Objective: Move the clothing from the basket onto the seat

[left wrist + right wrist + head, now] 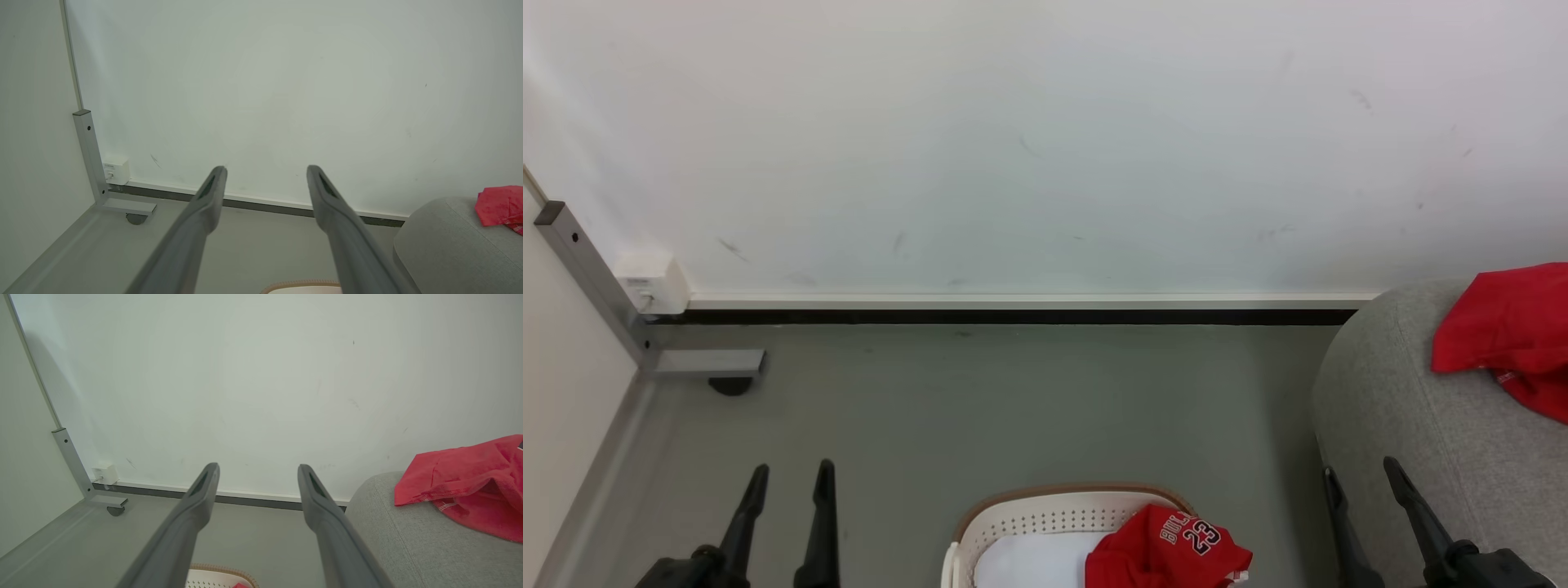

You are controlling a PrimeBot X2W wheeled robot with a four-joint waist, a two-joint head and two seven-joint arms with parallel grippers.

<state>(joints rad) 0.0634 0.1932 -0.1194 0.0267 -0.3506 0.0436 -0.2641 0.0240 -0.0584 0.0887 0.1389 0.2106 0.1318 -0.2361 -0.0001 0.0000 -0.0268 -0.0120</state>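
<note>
Head view: the jersey (1168, 547) lies bunched in the basket (1062, 492), draped over its right rim, beside a white pad (1029, 565). A deep pinch would probably lift the pad too or drag the light basket. The jersey lies between the left end effector (794, 467) and right end effector (1358, 467), both empty with fingers apart. Another red garment (1507, 335) rests on the sofa (1396, 425). Left wrist view: fingers apart, basket rim low beneath them. Right wrist view: fingers apart, basket below, sofa to their right.
</note>
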